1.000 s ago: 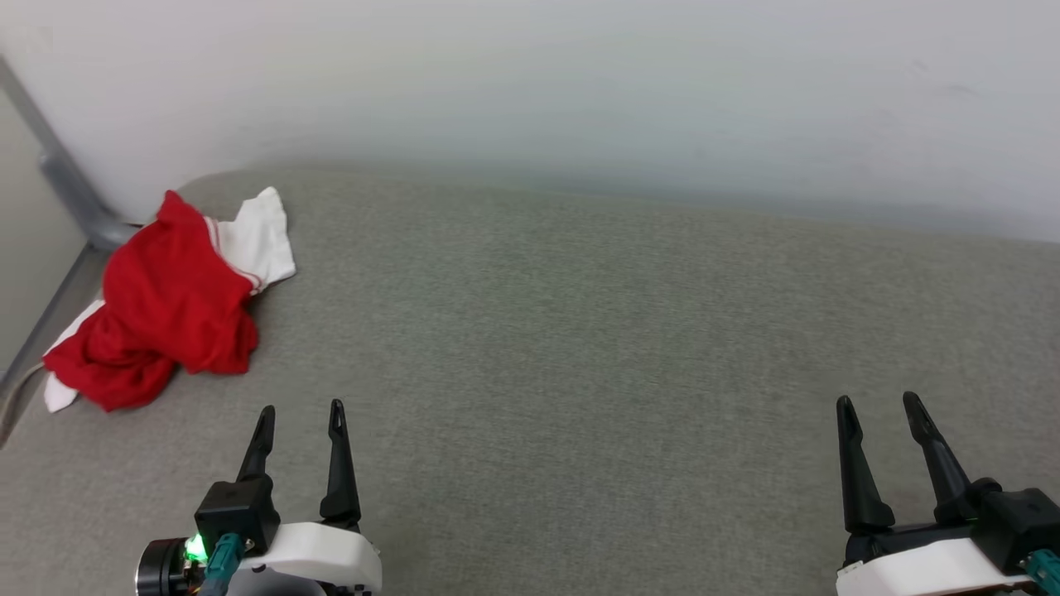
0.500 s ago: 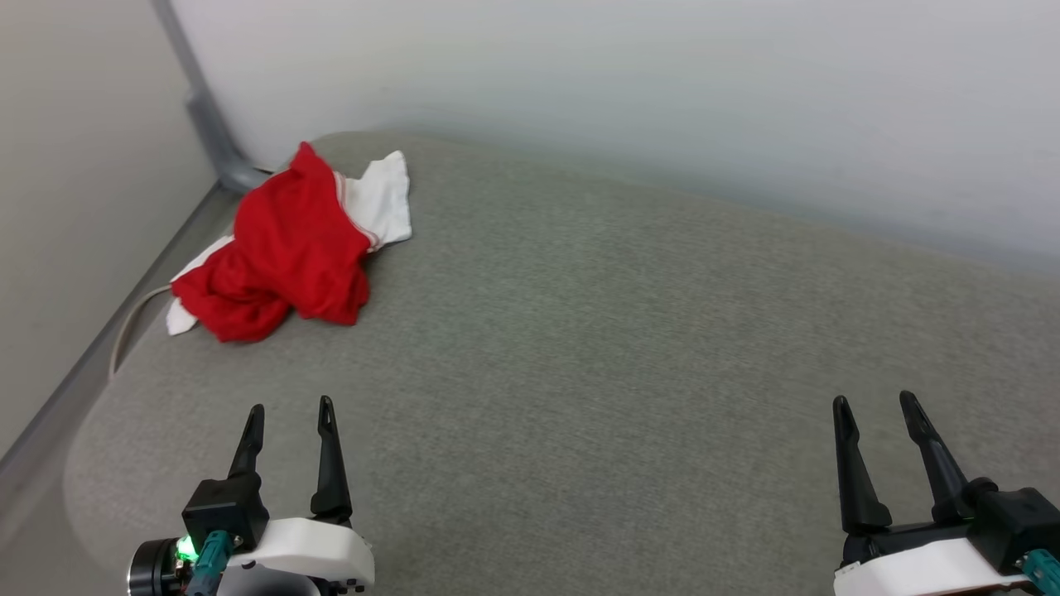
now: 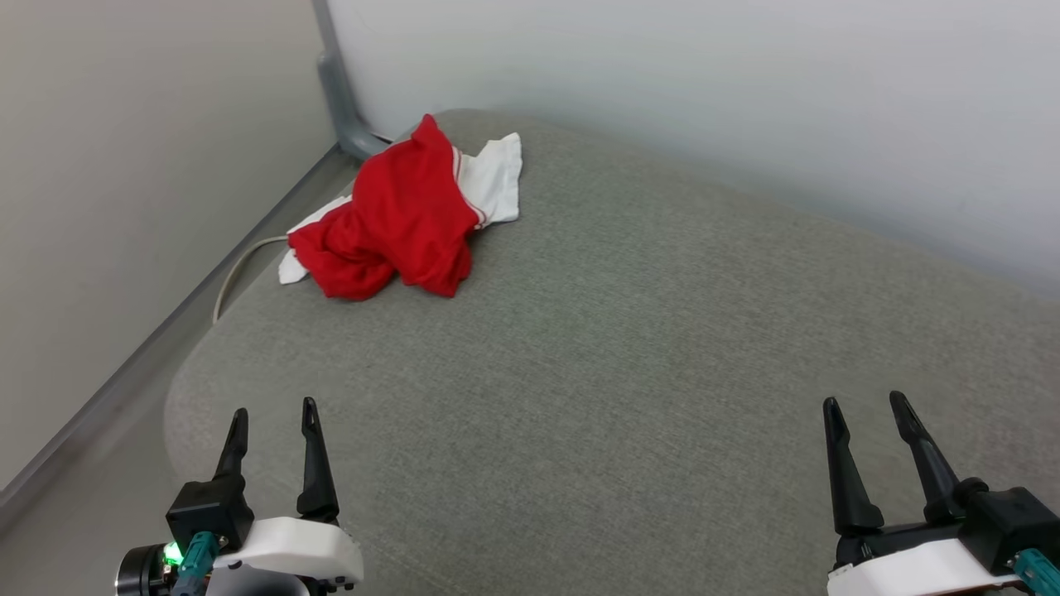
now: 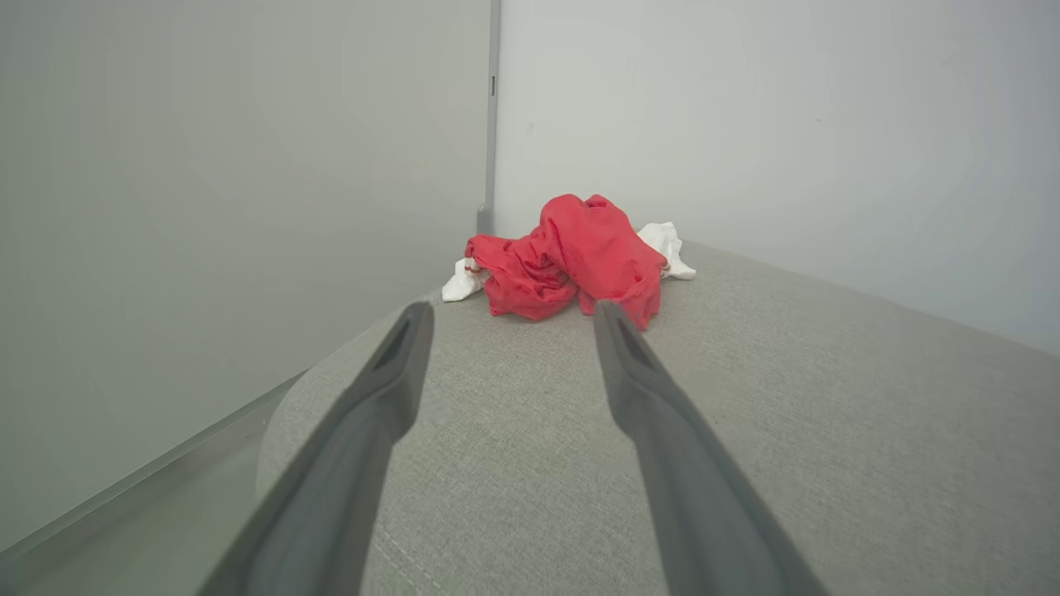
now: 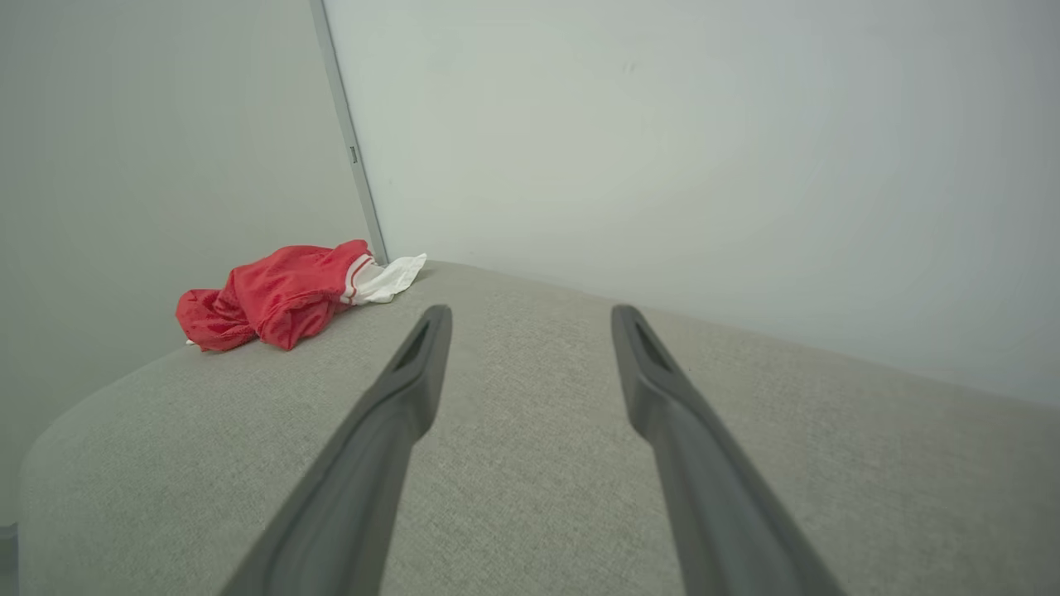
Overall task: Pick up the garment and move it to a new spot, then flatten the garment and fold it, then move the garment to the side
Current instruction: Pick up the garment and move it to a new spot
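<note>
red T-shirt (image 3: 406, 219): it lay crumpled in the upper left of the head view, on the far corner of the grey cushion (image 3: 629, 356), close to the grey post (image 3: 338, 99) where two walls met.
long axis: the heap ran slantwise, from one white sleeve at the lower left up to the other at the upper right.
left gripper (image 3: 274, 407): at the lower left, fingers apart and empty, well apart from the T-shirt.
right gripper (image 3: 864, 400): at the lower right, fingers also apart and empty, much farther away.
direction: in the left wrist view the T-shirt sat just above the fingertips, almost straight ahead. In the right wrist view it sat far to the left.
nearer arm: the left one, in my judgement. A forward reach would probably meet the near red edge first.
step: the pick-up was not yet begun.
</note>
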